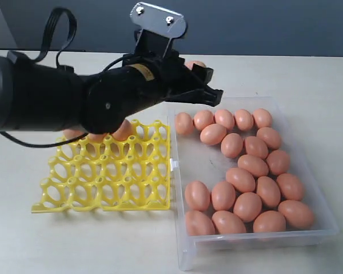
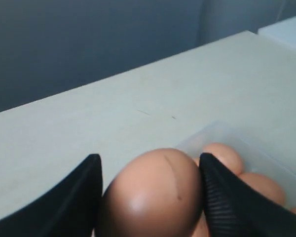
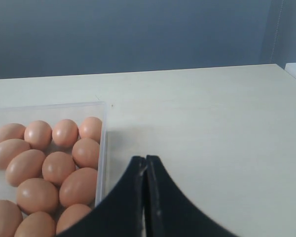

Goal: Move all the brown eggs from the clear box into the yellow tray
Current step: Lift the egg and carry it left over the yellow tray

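My left gripper (image 1: pixel 208 84) hangs over the far left corner of the clear box (image 1: pixel 257 241), shut on one brown egg (image 2: pixel 155 195). That egg fills the gap between both black fingers (image 2: pixel 222 197), and only its top (image 1: pixel 195 63) peeks out behind the gripper in the exterior view. Several brown eggs (image 1: pixel 240 178) lie loose in the box, also seen in the right wrist view (image 3: pixel 44 168). The yellow tray (image 1: pixel 103 174) sits left of the box, with a few eggs (image 1: pixel 123 130) in its far row, partly hidden by the arm. My right gripper (image 3: pixel 146 161) is shut and empty, beside the box's wall (image 3: pixel 102 148).
The left arm's black body (image 1: pixel 40 97) and its cable cross above the tray's far side. The pale table (image 1: pixel 308 74) runs back to a dark wall. The box's near rim lies close to the table's front edge.
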Available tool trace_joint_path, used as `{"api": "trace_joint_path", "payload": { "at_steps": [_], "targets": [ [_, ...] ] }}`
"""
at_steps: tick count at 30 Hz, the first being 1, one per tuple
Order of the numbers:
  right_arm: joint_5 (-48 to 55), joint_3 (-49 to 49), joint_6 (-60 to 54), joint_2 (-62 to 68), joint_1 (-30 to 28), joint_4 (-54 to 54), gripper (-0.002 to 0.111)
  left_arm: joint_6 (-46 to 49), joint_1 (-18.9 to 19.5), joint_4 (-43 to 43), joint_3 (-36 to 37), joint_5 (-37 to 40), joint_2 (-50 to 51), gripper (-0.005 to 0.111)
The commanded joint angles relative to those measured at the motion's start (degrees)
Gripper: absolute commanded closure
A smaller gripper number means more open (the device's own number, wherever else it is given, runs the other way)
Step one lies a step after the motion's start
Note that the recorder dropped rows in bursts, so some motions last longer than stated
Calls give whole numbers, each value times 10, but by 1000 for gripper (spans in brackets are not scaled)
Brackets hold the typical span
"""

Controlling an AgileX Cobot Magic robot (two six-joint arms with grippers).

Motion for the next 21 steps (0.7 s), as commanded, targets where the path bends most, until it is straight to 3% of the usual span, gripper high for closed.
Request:
{"api": "trace_joint_path", "payload": {
  "at_steps": [1, 6, 8, 11, 21],
  "targets": [
    [-4, 1, -3, -2, 0, 0, 109, -56, 4, -24, 48, -118, -4, 106],
    [-4, 1, -3, -2, 0, 0, 109, -190, 77, -21, 48, -46, 4, 106],
    [-4, 1, -3, -2, 0, 0, 109, -242, 93, 30, 48, -1, 18, 106],
    [-4, 1, -3, -2, 0, 0, 109, -321, 93, 119, 48, 18, 38, 106],
    [-4, 1, -3, -2, 0, 0, 109, -364, 93, 145, 48, 28, 57, 106]
  ]
}}
